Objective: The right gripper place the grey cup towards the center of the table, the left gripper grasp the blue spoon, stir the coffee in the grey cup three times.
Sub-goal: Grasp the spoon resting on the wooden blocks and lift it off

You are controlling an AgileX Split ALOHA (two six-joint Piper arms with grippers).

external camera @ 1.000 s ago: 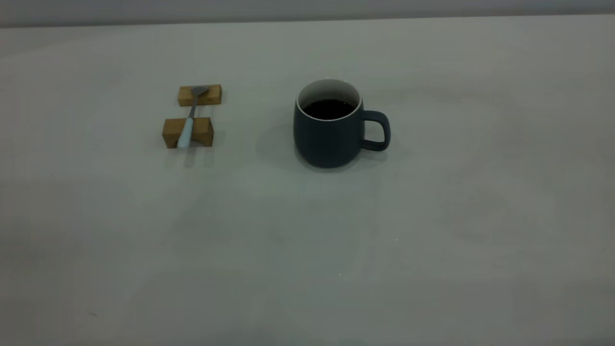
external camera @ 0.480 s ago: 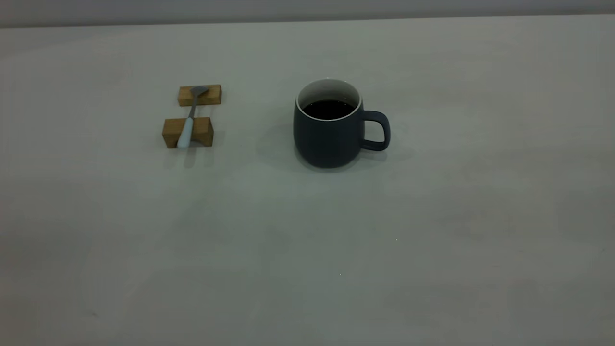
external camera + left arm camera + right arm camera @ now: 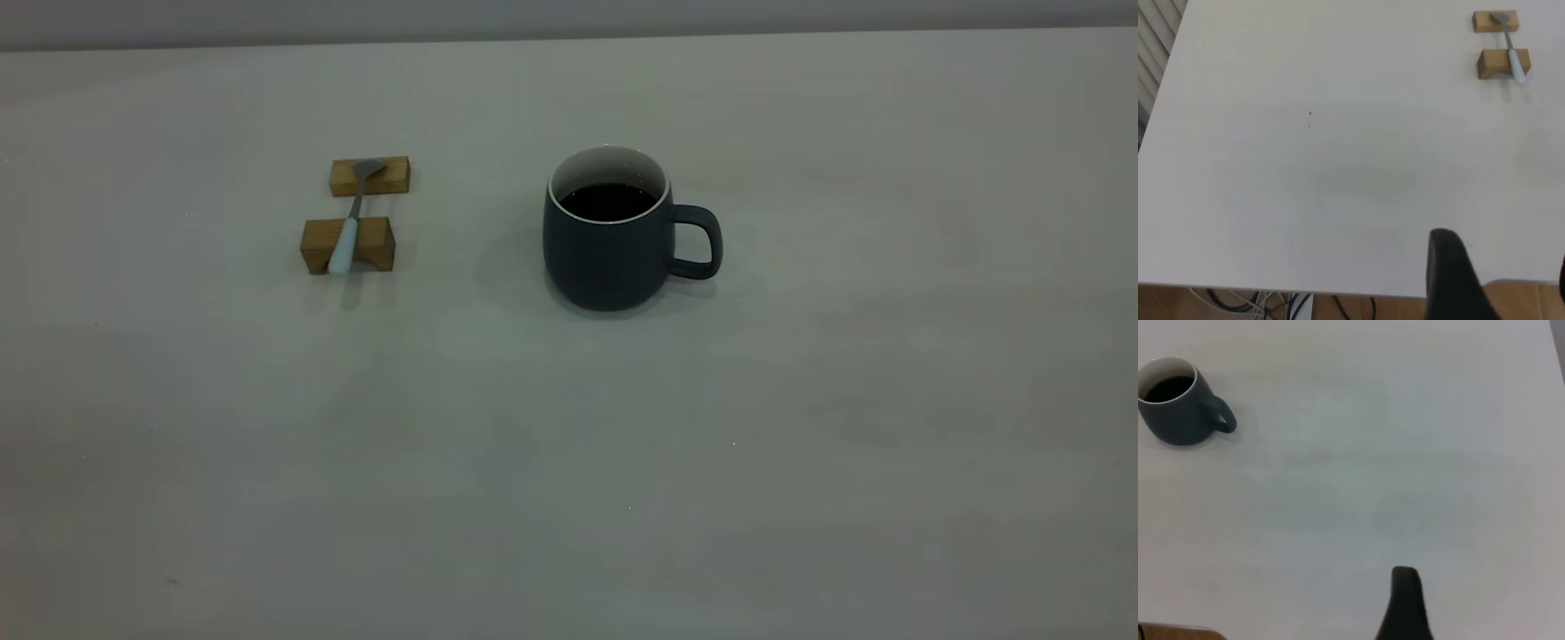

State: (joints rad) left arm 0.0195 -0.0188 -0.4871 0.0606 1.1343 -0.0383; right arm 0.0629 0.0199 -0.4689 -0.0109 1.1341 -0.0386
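My left gripper (image 3: pixel 1501 293) hangs high above the table (image 3: pixel 569 462) near one edge, well apart from the blue spoon (image 3: pixel 349 220), which bridges two wooden blocks (image 3: pixel 348 244). Only one dark finger and the edge of the other show, so I cannot tell how wide I stand. My right gripper (image 3: pixel 1405 603) hovers likewise, its opening unclear, far from the grey cup (image 3: pixel 609 240), which stands upright holding coffee (image 3: pixel 607 201), its handle pointing away from the spoon.

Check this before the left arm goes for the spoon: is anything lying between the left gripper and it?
Nothing visible. Only bare table lies between the left gripper and the spoon, which rests across two wooden blocks.
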